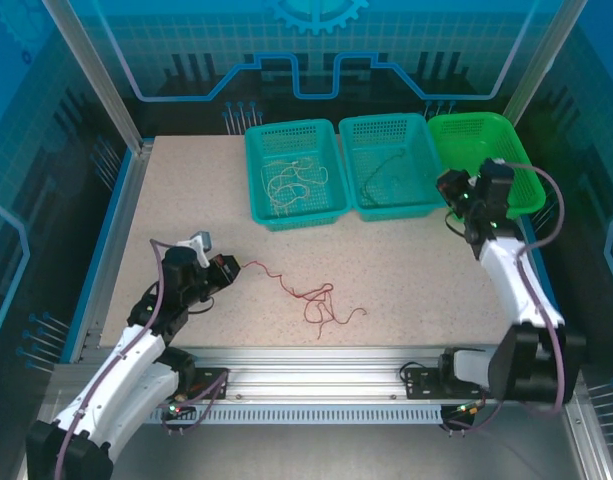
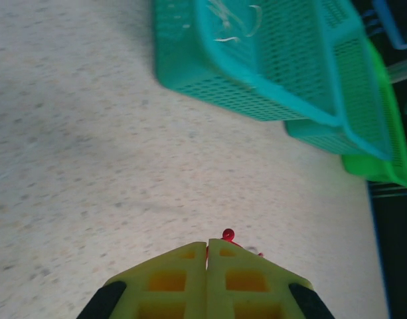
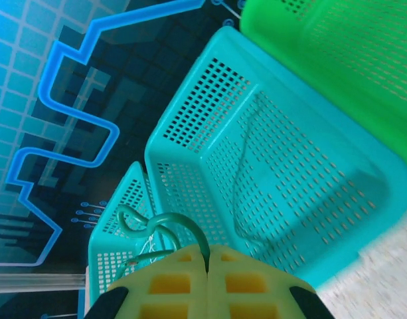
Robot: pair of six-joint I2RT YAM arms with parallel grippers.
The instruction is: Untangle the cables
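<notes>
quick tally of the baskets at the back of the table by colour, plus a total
teal: 2 (left teal basket, middle teal basket)
green: 1 (green basket)
total: 3

Red cable [image 1: 316, 296] on table [image 1: 206, 200], white cable [image 1: 291, 180] in basket [image 1: 304, 218]

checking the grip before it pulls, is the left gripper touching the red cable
Touching. The left wrist view shows the left gripper shut, with the end of the red cable poking out from between its closed fingertips.
</notes>
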